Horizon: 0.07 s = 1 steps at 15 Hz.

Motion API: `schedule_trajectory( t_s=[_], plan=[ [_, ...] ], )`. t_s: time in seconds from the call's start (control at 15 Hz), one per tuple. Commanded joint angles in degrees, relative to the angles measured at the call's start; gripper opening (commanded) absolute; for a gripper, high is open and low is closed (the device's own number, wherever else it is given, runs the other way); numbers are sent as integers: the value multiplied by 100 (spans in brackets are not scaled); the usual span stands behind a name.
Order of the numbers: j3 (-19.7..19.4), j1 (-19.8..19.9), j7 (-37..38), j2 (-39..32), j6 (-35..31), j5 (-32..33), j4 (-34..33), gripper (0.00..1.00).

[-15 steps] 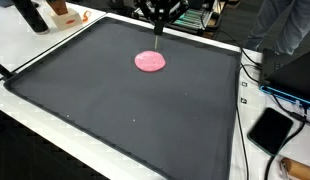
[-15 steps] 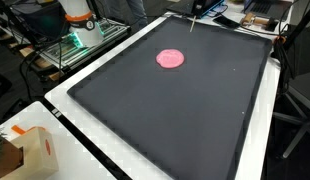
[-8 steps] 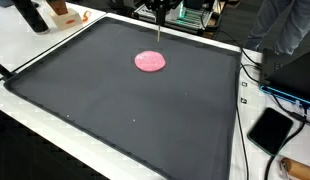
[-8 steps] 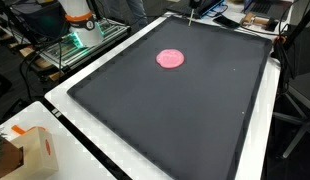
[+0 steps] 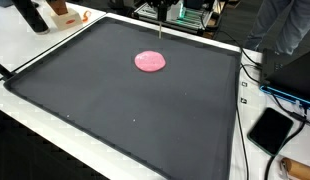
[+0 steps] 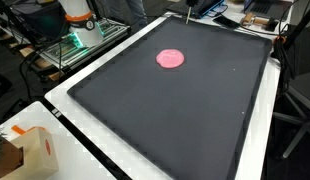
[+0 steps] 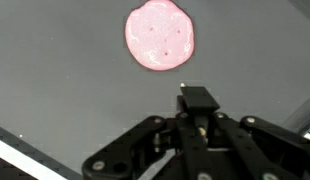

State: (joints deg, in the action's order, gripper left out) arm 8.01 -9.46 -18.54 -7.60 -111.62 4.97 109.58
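A flat, round pink disc (image 5: pixel 150 61) (image 6: pixel 171 58) lies on the large black mat (image 5: pixel 125 115) (image 6: pixel 165 115), toward its far end. My gripper (image 5: pixel 160 20) (image 6: pixel 189 11) hangs above the mat's far edge, beyond the disc and clear of it. It is shut on a thin stick that points down at the mat. In the wrist view the pink disc (image 7: pixel 160 35) sits ahead of the gripper (image 7: pixel 198 105), whose jaws meet around a dark block. The stick's lower end is hard to make out.
A white table border frames the mat. A black tablet (image 5: pixel 270 130) and cables (image 5: pixel 280 92) lie beside one edge. A cardboard box (image 6: pixel 25 150) stands at a near corner. Equipment and an orange-white object (image 6: pixel 80 18) crowd the far side.
The gripper with the stick has lifted and drawn back toward the mat's far edge, away from the pink disc. The disc has not moved.
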Motion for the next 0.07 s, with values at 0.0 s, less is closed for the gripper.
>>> schedule_trajectory(
  t_s=[0.0],
  plan=[
    [49, 43, 6, -4, 17, 6, -14, 12]
  ],
)
